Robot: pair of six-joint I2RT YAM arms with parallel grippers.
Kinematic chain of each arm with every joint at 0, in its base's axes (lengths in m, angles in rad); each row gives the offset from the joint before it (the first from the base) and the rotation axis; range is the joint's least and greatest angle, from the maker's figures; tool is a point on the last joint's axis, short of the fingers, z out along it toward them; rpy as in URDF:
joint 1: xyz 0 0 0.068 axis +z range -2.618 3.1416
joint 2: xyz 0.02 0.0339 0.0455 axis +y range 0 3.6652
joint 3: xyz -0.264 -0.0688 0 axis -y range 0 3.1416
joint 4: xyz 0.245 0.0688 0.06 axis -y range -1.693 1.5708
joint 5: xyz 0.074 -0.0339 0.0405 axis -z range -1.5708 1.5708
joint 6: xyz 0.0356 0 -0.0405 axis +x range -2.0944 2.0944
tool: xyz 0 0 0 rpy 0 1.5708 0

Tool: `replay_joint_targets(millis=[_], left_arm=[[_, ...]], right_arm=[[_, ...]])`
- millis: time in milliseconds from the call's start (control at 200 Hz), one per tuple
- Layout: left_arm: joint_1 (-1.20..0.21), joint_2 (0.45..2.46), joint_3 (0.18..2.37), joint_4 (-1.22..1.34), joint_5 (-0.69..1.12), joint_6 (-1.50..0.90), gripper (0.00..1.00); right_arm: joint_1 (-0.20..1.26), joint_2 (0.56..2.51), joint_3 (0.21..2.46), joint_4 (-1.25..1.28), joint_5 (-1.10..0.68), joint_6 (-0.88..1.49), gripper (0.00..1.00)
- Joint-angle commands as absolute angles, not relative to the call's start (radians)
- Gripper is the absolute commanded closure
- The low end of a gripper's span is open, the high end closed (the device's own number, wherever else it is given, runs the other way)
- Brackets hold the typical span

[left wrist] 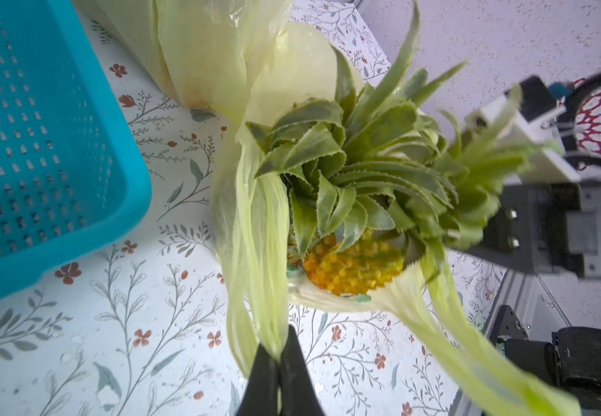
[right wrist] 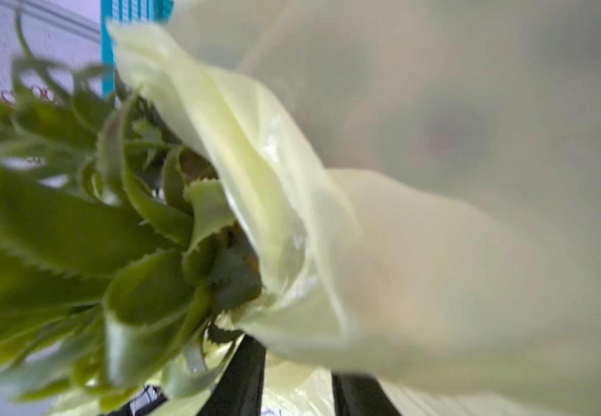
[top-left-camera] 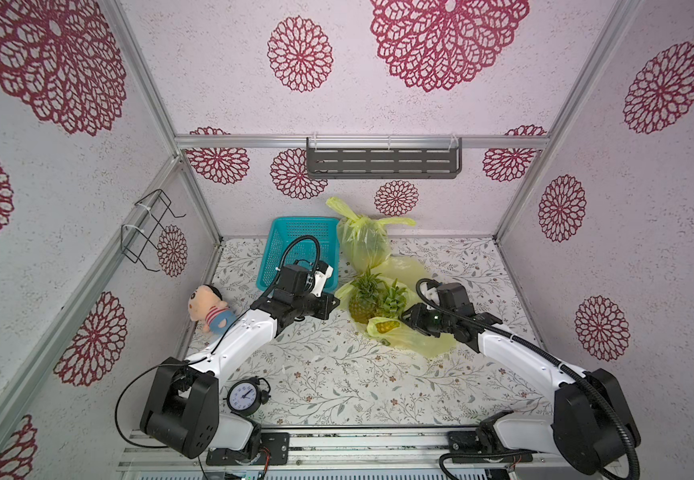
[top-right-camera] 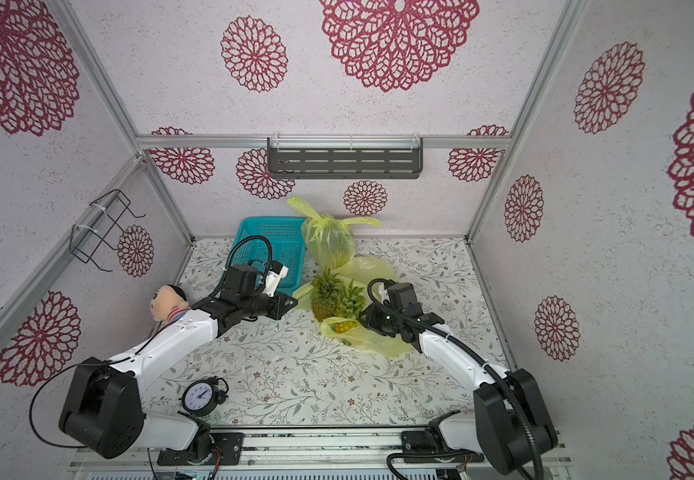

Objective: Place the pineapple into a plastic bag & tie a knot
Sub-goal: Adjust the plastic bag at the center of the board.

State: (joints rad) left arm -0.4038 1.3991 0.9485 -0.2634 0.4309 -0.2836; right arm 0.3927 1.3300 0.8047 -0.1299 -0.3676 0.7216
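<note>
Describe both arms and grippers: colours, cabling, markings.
Both arms have white link shells and black joint housings. Left arm carries a thin black cable plus a ribbed hose loop; right arm a ribbed black hose and a green light. Left gripper and right gripper are black-fingered. No markings legible.

A pineapple (top-left-camera: 387,326) lies in the plastic bag (top-left-camera: 424,343) on the desk (top-left-camera: 337,374). The basket (top-left-camera: 299,232) is behind-left, the doll (top-left-camera: 211,309) far left and the clock (top-left-camera: 244,397) in front.

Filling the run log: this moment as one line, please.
stage: bagging, no knot | pineapple: body in plastic bag, crown out | left gripper: shut on bag handle | right gripper: plastic between jaws, grip unclear
</note>
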Motion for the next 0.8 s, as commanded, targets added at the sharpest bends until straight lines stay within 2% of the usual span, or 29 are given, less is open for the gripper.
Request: replay_joint_targets(millis=[0, 140, 280, 415, 595, 791], left_arm=[[-0.412, 1.341, 0.926, -0.267, 0.436, -0.311, 1.00], [-0.424, 1.309, 0.896, -0.258, 0.432, -0.337, 1.00], [-0.431, 1.288, 0.879, -0.251, 0.422, -0.357, 1.00], [-0.433, 1.284, 0.880, -0.249, 0.420, -0.362, 1.00], [-0.433, 1.285, 0.896, -0.255, 0.411, -0.353, 1.00], [-0.433, 1.284, 0.907, -0.267, 0.404, -0.345, 1.00]], right_arm=[[0.366, 1.388, 0.893, -0.061, -0.347, 0.613, 0.65], [0.355, 1.441, 0.936, -0.057, -0.374, 0.580, 0.65], [0.346, 1.359, 0.925, -0.176, -0.313, 0.546, 0.62], [0.347, 1.224, 0.936, -0.392, -0.231, 0.509, 0.53], [0.404, 1.113, 1.000, -0.649, -0.219, 0.477, 0.39], [0.529, 1.080, 1.046, -0.707, -0.277, 0.558, 0.32]])
